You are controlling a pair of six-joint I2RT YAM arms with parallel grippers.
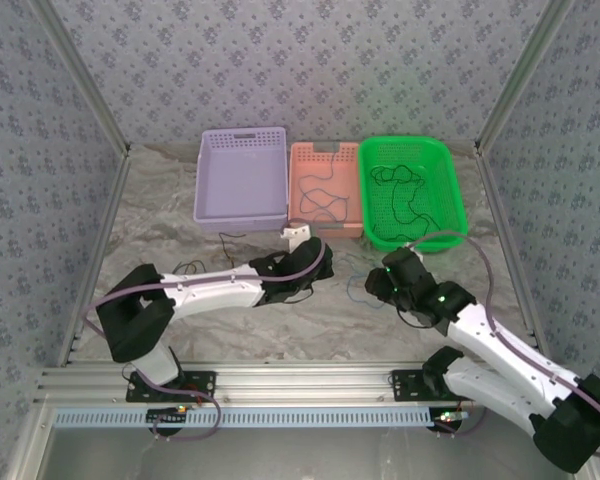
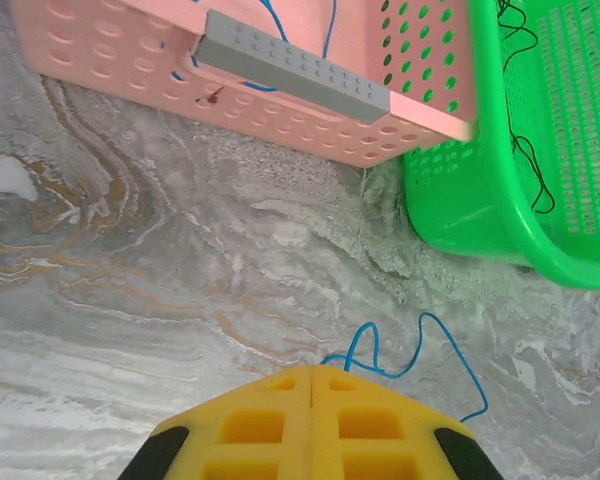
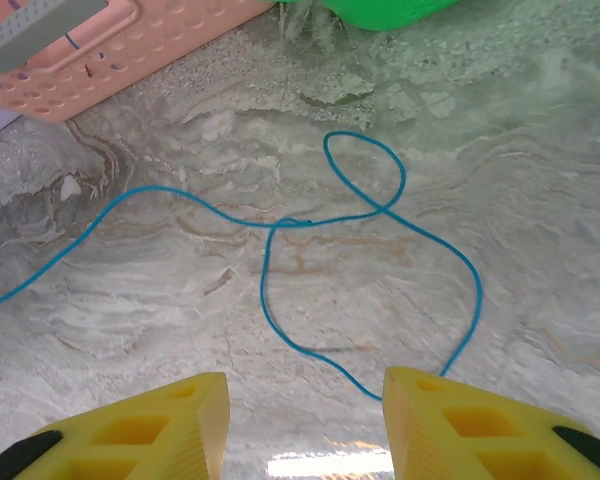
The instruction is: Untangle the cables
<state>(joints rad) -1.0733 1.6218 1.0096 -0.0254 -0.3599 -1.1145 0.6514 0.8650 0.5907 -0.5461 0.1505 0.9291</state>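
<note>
Blue cable [image 3: 282, 222] is the one in play, sprawled on the marble tabletop [image 3: 540, 200] between the two arms, just in front of the pink basket [image 2: 130, 70] and the green basket [image 2: 460, 200]. It crosses over itself in a couple of spots with a loose loop, but no tight knot that I can see. Left jaws are pressed together and look clamped on one end of it. Right jaws are wide apart, hovering right above the loops. Progress-wise I'd say well along: a black cable [image 1: 395, 175] lies by itself in the green basket, and another thin strand [image 1: 320, 190] sits in the pink one. What's left, I reckon, is pulling those crossings out, then maybe dropping it in the purple basket [image 1: 242, 140].
</note>
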